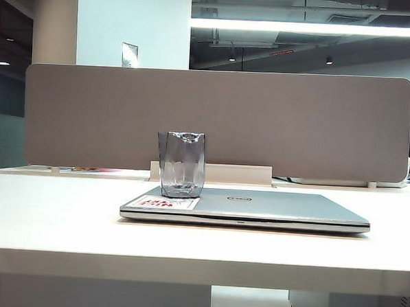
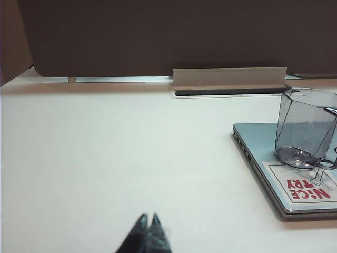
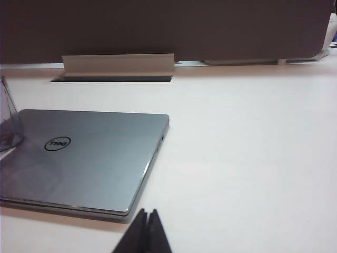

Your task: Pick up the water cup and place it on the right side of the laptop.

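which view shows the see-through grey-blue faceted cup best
The exterior view: the transparent grey-blue faceted cup shows whole and upright on the closed silver-grey laptop. The left wrist view shows it larger but cut at the frame edge. The right wrist view catches only a sliver. Both grippers sit shut, away from it.

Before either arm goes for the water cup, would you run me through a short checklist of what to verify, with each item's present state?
1. Water cup upright on the closed laptop, over its sticker: ok.
2. Cup empty: ok, no liquid shows in it.
3. Table to the right of the laptop bare for the placing: ok.
4. Left gripper open for a grasp: not ok, jaws shut, apart from the cup.
5. Right gripper open: not ok, shut, well short of the laptop.
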Tool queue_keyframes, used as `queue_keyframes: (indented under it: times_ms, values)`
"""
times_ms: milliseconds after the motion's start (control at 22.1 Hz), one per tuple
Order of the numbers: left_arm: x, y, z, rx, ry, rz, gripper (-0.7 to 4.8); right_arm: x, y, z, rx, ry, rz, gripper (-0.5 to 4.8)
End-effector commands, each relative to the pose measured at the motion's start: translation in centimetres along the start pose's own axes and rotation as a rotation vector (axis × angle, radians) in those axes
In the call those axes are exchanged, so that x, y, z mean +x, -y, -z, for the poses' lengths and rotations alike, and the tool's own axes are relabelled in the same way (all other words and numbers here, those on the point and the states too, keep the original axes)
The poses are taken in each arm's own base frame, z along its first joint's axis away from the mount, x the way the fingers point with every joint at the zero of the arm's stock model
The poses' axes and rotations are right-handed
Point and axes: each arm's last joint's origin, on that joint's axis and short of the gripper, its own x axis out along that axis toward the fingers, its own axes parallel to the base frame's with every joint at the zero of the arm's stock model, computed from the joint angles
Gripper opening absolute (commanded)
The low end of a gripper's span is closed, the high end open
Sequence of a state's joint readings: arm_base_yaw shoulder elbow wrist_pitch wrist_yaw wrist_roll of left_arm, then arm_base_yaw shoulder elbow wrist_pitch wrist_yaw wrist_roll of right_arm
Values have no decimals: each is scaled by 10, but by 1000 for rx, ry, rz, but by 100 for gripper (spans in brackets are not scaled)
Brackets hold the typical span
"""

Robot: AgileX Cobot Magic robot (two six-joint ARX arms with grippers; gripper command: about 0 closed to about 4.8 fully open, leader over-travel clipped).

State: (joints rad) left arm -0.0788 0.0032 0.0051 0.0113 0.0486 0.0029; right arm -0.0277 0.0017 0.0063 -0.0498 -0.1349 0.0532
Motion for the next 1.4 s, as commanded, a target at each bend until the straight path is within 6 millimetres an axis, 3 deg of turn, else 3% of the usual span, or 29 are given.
queue_keyframes:
  times_ms: [45,905,1222,1403]
  values:
    - [0,0,-2,-2,16,0,-4,0,0,-1,23,25,-5,-9]
    - [0,0,-2,-2,15,0,-4,-15,-7,-56,35,90,-75,-9]
    - [0,0,-2,-3,15,1,-4,-5,-8,-84,39,37,-103,-9]
    - [0,0,-2,-3,15,1,-4,16,-8,-100,51,-32,-167,-9]
